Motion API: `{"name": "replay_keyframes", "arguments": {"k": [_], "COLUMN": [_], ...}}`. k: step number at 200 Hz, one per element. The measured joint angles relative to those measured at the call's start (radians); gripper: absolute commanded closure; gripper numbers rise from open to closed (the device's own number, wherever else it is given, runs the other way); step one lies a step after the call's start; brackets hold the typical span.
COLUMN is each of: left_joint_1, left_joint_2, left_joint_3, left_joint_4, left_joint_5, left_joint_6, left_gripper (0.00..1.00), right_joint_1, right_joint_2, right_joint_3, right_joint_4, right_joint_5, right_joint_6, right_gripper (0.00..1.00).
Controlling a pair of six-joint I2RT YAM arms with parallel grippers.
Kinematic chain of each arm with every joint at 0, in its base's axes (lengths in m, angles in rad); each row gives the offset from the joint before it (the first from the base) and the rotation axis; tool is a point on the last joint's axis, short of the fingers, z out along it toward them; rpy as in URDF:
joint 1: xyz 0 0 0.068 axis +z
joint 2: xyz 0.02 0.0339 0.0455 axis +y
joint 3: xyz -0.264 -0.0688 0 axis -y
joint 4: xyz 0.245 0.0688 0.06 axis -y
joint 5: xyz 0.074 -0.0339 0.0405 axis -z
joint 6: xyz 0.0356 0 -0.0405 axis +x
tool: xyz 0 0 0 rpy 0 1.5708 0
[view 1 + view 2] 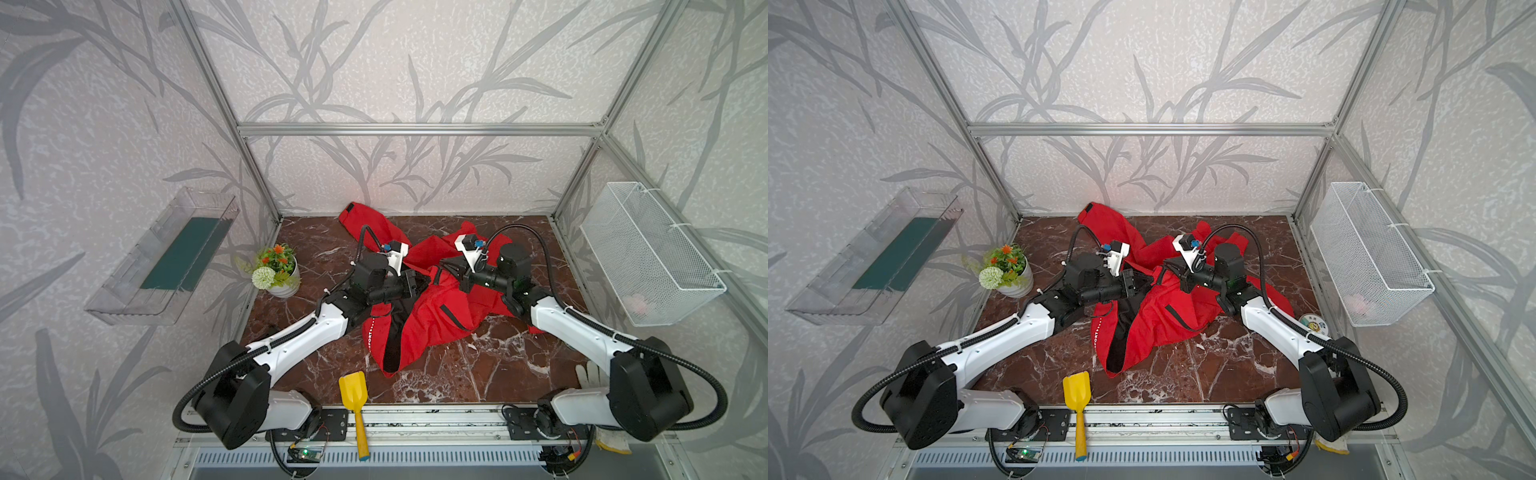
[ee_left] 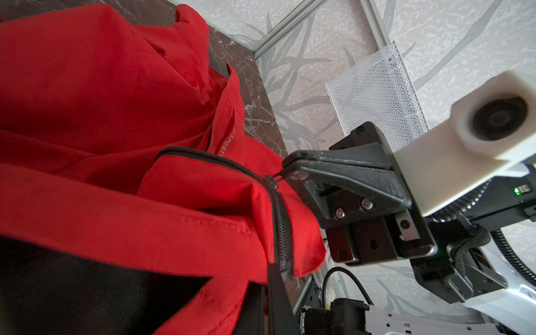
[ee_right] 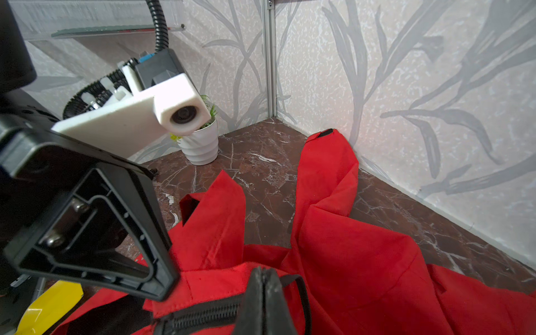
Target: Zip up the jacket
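A: Yellow toy shovel lies at the front edge, well apart from the work. Where is the jacket?

B: Mid-table, crumpled. The red jacket tapers into one flap toward the front edge, and a sleeve reaches the back wall. Both arms meet over its middle.

A: And the grippers?

B: Both clenched. In the left wrist view the right gripper pinches the zipper pull at its very tips, with the slider just beyond. The left gripper is clamped on the fabric beside the zipper teeth, on what looks like the joined stretch.

A: Which way does the track run?

B: From the left grip up to the slider, then it bends away across the chest as a thinner line. I judge the joined part short, with most of the zip yet to close.

A: Which arm leads?

B: The right, since it has the pull. The left looks like the anchor. The draw should follow that thinner line, away from the left grip, keeping the track taut.

A: Room?

B: Bare marble table lies front and right. The flower pot and wire basket stand clear. The tight spot is the two wrists, near each other
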Motion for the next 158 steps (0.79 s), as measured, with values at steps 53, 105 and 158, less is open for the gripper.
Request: {"name": "replay_keyframes", "arguments": {"k": [53,105,158], "left_joint_1": [0.089,0.268,0.466], "left_joint_2": [-0.094,-0.071,0.116], "left_joint_3": [0.062,0.357,0.629], "left_joint_4": [-0.243,-0.541,-0.676], "left_joint_5": [0.024,0.058,0.021], "left_joint_6": [0.149,0.415,0.683], "left_gripper": [1.00,1.00,1.00], "right_joint_1": [0.004,-0.013,-0.099], "right_joint_2": [0.008,0.077,0.201], "right_joint_3": [0.076,0.314,0.566], "right_joint_4": [-0.048,-0.131,-0.211], "right_joint_5": [0.130,0.304,0.373], "right_joint_6": [0.014,0.006,0.014], "right_gripper": [1.00,1.00,1.00]}}
